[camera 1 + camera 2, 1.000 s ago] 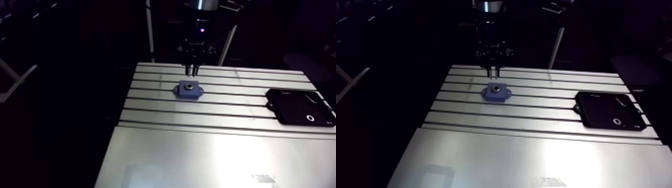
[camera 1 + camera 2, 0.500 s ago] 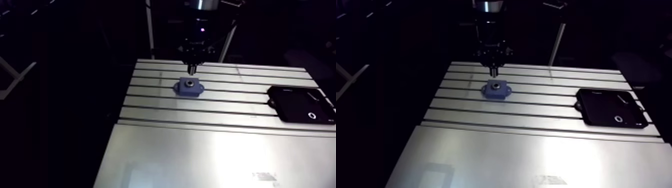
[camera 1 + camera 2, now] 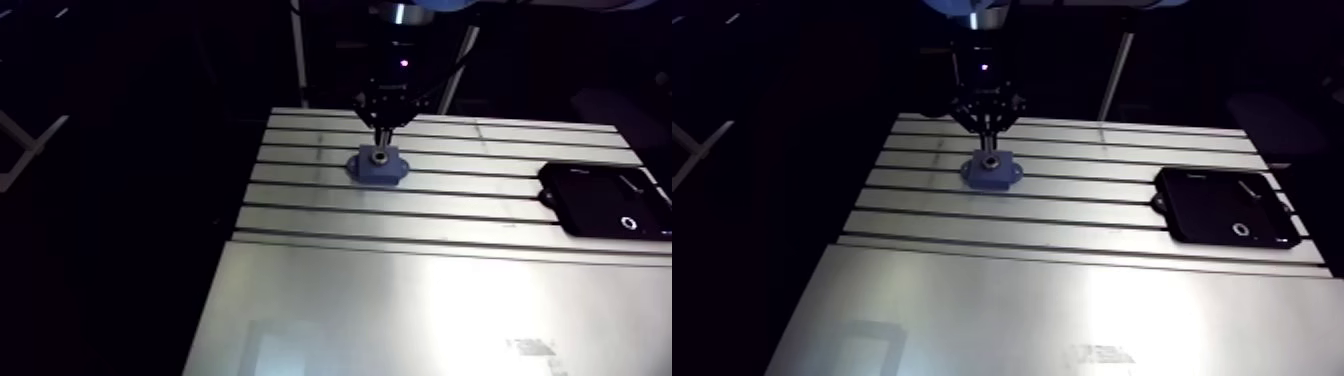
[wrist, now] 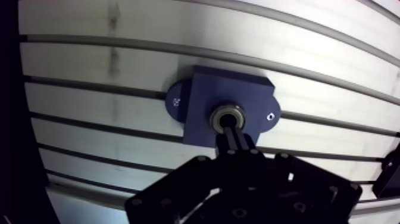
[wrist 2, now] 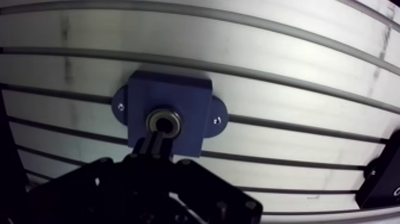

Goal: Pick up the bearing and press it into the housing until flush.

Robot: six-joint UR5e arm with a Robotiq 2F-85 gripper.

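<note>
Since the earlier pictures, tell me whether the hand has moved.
Yes. Against the blue block, the hand has come down: earlier its tips hung above the block, now they reach the metal ring set in it.

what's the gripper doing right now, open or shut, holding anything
Gripper: shut, holding nothing; its closed tips are at the bearing, which sits in the housing.

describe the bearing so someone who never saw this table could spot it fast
On the slotted aluminium table, find the one blue part, a blocky housing with two rounded ears, under the gripper. The bearing is the silver ring with a dark centre in the housing's middle; unlike the tiny holes in the ears, it is metallic and larger.
</note>
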